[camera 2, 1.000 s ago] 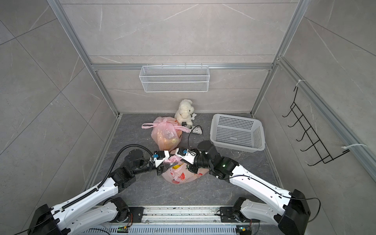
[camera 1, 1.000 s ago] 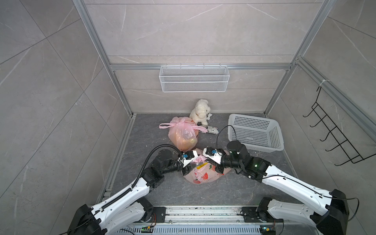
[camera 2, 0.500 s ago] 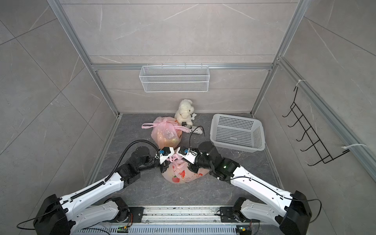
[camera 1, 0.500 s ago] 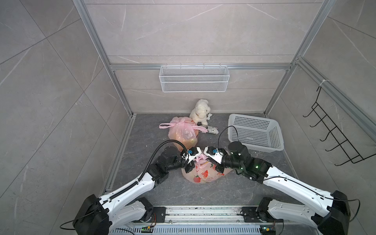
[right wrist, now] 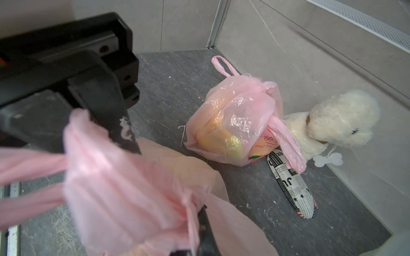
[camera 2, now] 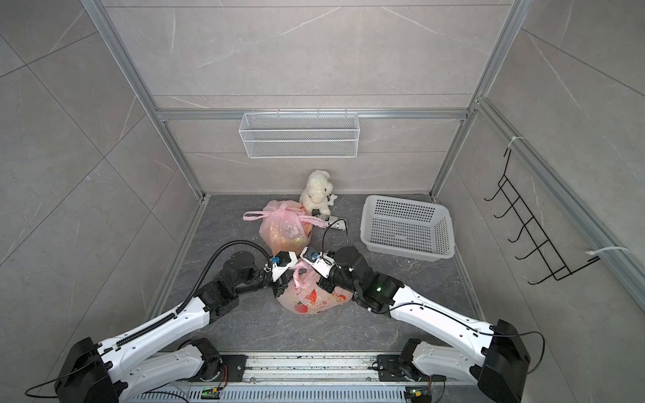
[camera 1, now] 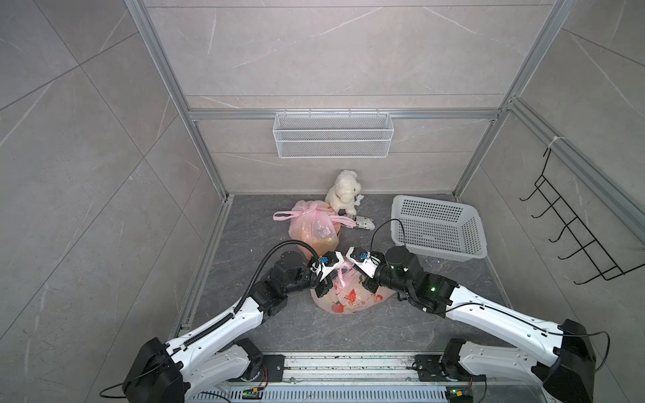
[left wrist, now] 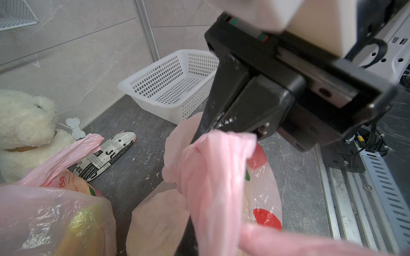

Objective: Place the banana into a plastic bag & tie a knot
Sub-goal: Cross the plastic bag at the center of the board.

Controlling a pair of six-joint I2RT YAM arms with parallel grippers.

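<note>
A pink plastic bag point(camera 1: 349, 296) with red fruit prints lies on the dark floor in both top views, also at bag point(camera 2: 310, 296). Its two handles are gathered upward between the arms. My left gripper point(camera 1: 324, 283) is shut on one twisted pink handle point(left wrist: 210, 177). My right gripper point(camera 1: 366, 279) is shut on the other handle point(right wrist: 124, 181). The two grippers nearly meet above the bag. The left wrist view shows the right gripper's black fingers point(left wrist: 224, 115) pinching pink plastic. The right wrist view shows the left gripper's fingers point(right wrist: 115, 124) doing the same. The banana is hidden.
A second tied pink bag point(camera 1: 312, 226) with fruit sits just behind. A white plush dog point(camera 1: 343, 192) and a printed insole point(camera 1: 363, 222) lie near the back wall. A white perforated basket point(camera 1: 438, 226) stands right. A wire shelf point(camera 1: 333, 139) and hook rack point(camera 1: 576, 237) hang on the walls.
The left gripper has closed on a handle. Both grippers came closer together.
</note>
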